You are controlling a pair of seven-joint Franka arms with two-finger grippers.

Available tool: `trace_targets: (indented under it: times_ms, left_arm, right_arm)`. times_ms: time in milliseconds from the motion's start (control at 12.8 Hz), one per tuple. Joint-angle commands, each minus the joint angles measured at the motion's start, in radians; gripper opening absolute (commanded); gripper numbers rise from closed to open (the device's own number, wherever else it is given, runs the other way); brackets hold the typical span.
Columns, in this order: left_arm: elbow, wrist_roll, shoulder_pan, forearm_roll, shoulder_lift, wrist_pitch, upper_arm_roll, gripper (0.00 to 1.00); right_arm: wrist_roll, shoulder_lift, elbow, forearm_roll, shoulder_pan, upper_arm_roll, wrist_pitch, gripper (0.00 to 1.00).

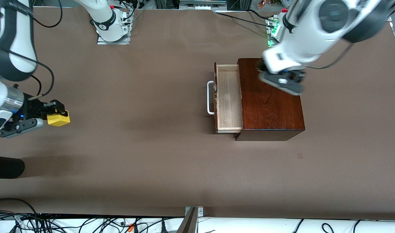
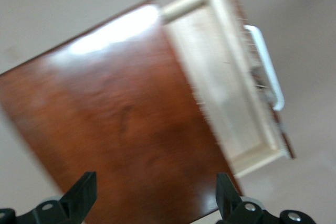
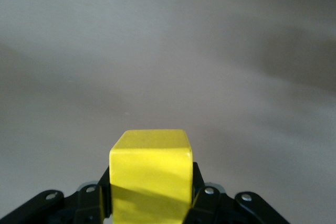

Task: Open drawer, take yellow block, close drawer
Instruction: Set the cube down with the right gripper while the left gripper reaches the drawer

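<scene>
The drawer (image 1: 229, 97) of the dark reddish-brown wooden box (image 1: 272, 106) stands pulled out toward the right arm's end, its pale interior bare and its white handle (image 1: 210, 98) in front. My left gripper (image 1: 281, 82) hovers over the box top, blurred. In the left wrist view its fingers (image 2: 84, 195) stand wide apart, so the left gripper (image 2: 156, 199) is open over the box (image 2: 121, 129), with the drawer (image 2: 226, 82) beside it. My right gripper (image 1: 56, 111) is over the table at the right arm's end, shut on the yellow block (image 1: 59, 119). The right wrist view shows the yellow block (image 3: 150, 174) clamped in the right gripper (image 3: 151, 200).
A black rounded object (image 1: 6, 166) pokes in at the table edge near the right arm's end. Cables (image 1: 55, 223) run along the edge nearest the front camera. The two arm bases (image 1: 113, 29) stand along the farthest edge.
</scene>
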Motion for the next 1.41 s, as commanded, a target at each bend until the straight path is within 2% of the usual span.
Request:
trace_targets:
  times_ms: [0,157,314,471,784,1020,1333]
  left_arm:
    - [0.163,0.133,-0.036,-0.008,0.172,-0.018,-0.069,1.0]
    - [0.226,0.229,-0.11,-0.01,0.27,0.034,-0.073,1.0]
    - [0.234,0.3,-0.19,0.001,0.339,0.141,-0.071,1.0]
    - [0.232,0.407,-0.248,0.036,0.399,0.256,-0.071,1.0]
    - [0.225,0.731,-0.282,0.078,0.503,0.41,-0.07,1.0]
    - [0.216,0.822,-0.293,0.17,0.559,0.427,-0.071,1.0]
    - [0.174,0.845,-0.282,0.171,0.568,0.395,-0.063,1.0]
  right_arm:
    - [0.121,-0.076,-0.147,-0.089,-0.045,0.107,0.123,0.0]
    - [0.2,-0.077,-0.218,-0.119,-0.088,0.176,0.213,0.0]
    - [0.22,-0.077,-0.313,-0.12,-0.103,0.207,0.327,0.0]
    - [0.229,-0.07,-0.389,-0.119,-0.136,0.267,0.413,0.0]
    - [0.258,-0.016,-0.456,-0.12,-0.137,0.296,0.487,0.0]
    - [0.271,0.047,-0.463,-0.12,-0.137,0.325,0.565,0.0]
    - [0.298,0.124,-0.466,-0.119,-0.136,0.341,0.652,0.0]
